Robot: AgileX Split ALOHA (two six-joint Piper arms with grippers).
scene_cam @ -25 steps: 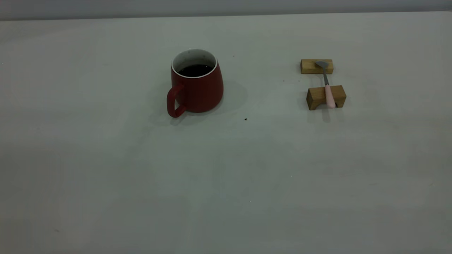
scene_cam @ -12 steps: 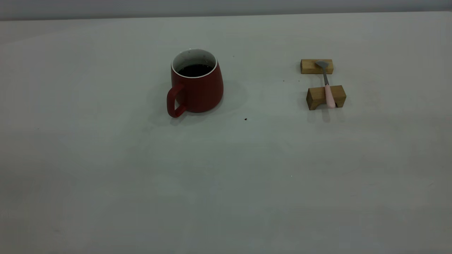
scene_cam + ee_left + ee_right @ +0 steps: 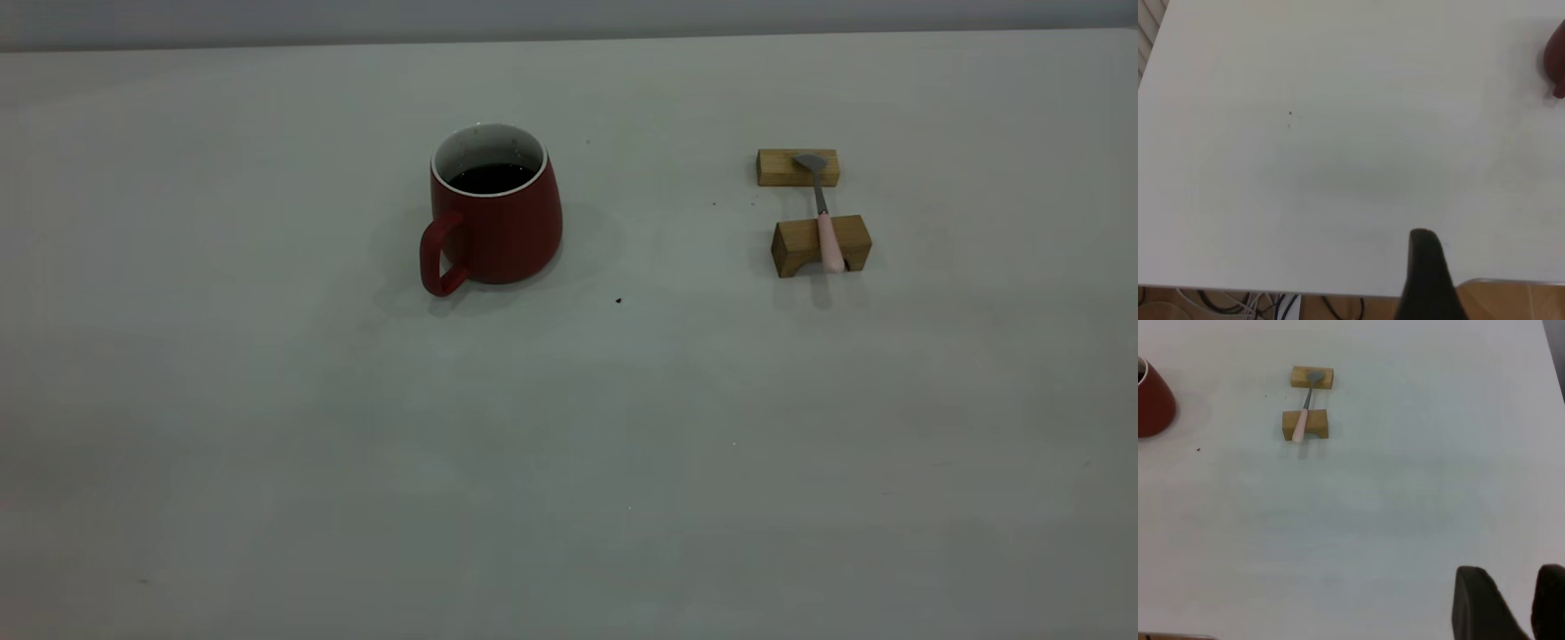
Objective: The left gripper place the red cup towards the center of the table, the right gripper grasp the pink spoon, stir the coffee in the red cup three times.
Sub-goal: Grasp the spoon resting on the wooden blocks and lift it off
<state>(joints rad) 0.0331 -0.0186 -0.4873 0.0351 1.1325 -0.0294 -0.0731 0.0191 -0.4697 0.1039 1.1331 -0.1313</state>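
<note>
I see the red cup [image 3: 496, 206] standing upright on the table [image 3: 569, 444], left of the middle, its loop handle turned toward the near left. Its white speckled inside holds coffee [image 3: 492, 177], dark and nearly black, sitting well below the rim. Off to the cup's right, well apart from it, I see the pink spoon [image 3: 823, 213] lying across two small wooden blocks [image 3: 820, 244]: the grey bowl rests on the far block, the pale pink handle on the near one.
</note>
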